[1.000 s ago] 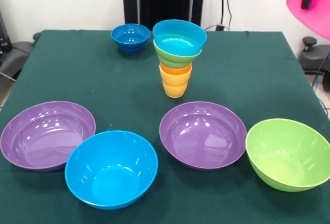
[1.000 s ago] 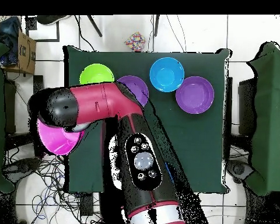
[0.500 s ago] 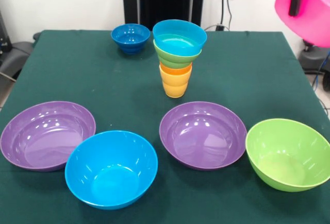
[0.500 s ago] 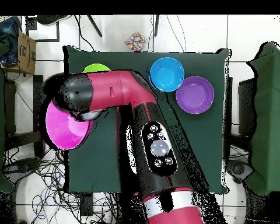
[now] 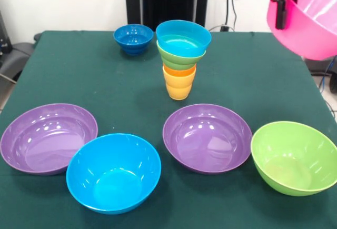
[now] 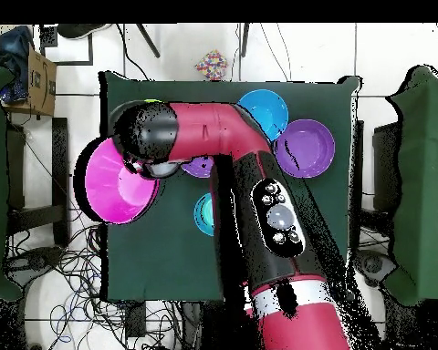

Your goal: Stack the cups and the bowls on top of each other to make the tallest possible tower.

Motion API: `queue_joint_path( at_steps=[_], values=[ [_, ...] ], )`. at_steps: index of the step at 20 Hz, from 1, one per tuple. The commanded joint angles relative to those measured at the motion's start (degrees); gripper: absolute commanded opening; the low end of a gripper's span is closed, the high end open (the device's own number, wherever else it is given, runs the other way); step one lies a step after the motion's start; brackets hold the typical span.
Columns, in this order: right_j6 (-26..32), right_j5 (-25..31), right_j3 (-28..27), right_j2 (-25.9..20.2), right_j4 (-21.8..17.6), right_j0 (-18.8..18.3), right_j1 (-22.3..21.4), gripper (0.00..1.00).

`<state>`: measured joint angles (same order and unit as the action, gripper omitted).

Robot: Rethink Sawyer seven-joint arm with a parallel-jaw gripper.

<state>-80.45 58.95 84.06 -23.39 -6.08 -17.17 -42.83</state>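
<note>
Pinching the pink bowl (image 5: 310, 26) with the claw (image 5: 281, 13), up off the desk (image 5: 105, 76). Standing at centre back: the tower (image 5: 181, 58).

The glossy red, rounded arm (image 6: 213, 137) has a black elbow joint (image 6: 150, 137), a black panel with round silver buttons (image 6: 279, 223), and a white band (image 6: 291, 296) at six o'clock.

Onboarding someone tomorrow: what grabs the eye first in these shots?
The large pink bowl, held aloft by the red arm at the front view's upper right, over the table's edge. Next the tower at centre back: two orange cups topped by green and light blue bowls, with bigger bowls spread across the green table.
</note>
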Motion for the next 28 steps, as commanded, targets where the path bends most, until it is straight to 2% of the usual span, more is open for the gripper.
queue_joint_path(
  at_steps=[1, 13, 21, 28],
  values=[
    [6.0, 7.7, -2.6, -4.3, -0.6, -1.3, 3.6, 0.00],
    [6.5, 14.7, -3.0, -8.1, 1.2, -4.9, 4.1, 0.00],
    [8.5, 15.7, -2.5, -11.9, 1.9, -8.3, 6.0, 0.00],
    [10.5, 18.2, -4.8, -14.9, 1.4, -11.1, 8.4, 0.00]
  ],
)
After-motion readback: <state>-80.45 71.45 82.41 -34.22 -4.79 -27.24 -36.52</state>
